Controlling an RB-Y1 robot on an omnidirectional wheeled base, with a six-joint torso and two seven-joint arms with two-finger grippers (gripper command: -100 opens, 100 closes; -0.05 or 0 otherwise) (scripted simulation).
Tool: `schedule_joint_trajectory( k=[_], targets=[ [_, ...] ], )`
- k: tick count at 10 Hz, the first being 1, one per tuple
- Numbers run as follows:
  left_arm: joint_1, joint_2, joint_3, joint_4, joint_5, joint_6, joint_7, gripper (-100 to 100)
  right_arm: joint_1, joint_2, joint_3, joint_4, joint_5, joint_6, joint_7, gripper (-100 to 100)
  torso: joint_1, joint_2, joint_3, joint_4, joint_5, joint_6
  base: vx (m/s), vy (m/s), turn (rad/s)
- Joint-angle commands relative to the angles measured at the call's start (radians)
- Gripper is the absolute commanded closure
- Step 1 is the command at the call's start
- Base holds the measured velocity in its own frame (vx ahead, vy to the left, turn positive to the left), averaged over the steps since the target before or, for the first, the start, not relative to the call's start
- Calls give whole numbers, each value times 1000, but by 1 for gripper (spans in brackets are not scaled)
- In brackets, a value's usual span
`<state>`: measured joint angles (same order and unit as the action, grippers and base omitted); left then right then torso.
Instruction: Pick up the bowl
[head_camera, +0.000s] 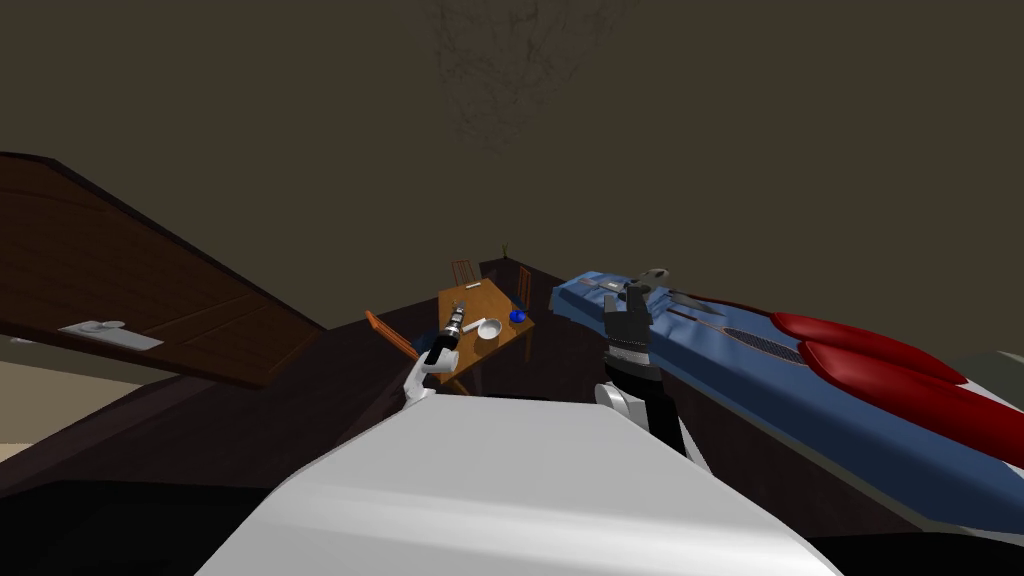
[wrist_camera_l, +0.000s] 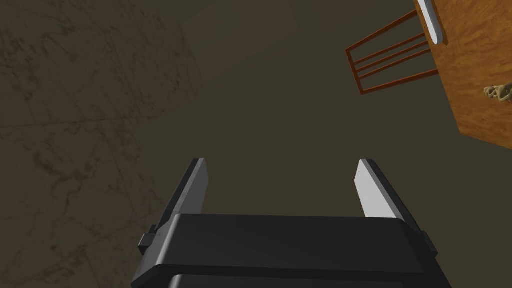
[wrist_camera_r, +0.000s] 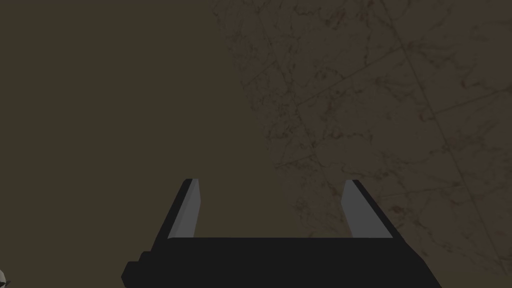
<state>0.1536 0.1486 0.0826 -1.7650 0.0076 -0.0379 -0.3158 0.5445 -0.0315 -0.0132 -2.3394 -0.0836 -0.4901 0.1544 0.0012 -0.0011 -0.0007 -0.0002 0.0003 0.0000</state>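
Left gripper (wrist_camera_l: 281, 161), seen from its own wrist: two light grey fingers (wrist_camera_l: 197, 187) stand wide apart with nothing between them, against a plain olive-brown wall. Beyond them, off past one finger, are a wooden chair (wrist_camera_l: 390, 60) and the edge of a wooden table (wrist_camera_l: 475, 75). In the head view this gripper hangs over the near left part of that small table. The white bowl (head_camera: 488, 328) sits on the tabletop just beside the gripper, at about four o'clock from the fingertips, close but not touching. A small blue object (head_camera: 517, 316) stands on the table at about two o'clock from the bowl. The right gripper (wrist_camera_r: 271, 181) is also spread and empty. In the head view it is well apart from the bowl, out at three o'clock, above a blue bed (head_camera: 790, 395) with red pillows (head_camera: 880, 365). The left arm is judged the nearer one and the one to use. The bowl looks round, so no long axis should constrain the grasp. The fingers seem aimed at the wall past the table, not at the bowl. The coming move likely calls for swinging the hand toward four o'clock and tipping it down over the rim.
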Motion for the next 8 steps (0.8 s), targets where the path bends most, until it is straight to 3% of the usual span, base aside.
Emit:
schedule_joint_trajectory(
  k=[1, 8],
  targets=[
    [-6, 12, 5, 39, 10, 10, -8, -100, 0, 0, 0, 0, 0, 0, 0, 0, 0, 0, 0, 0, 0, 0, 8, 16, -14],
    [-129, 14, 36, 225, 51, 140, -104, -100, 0, 0, 0, 0, 0, 0, 0, 0, 0, 0, 0, 0, 0, 0, 7, 16, -15]
  ],
)
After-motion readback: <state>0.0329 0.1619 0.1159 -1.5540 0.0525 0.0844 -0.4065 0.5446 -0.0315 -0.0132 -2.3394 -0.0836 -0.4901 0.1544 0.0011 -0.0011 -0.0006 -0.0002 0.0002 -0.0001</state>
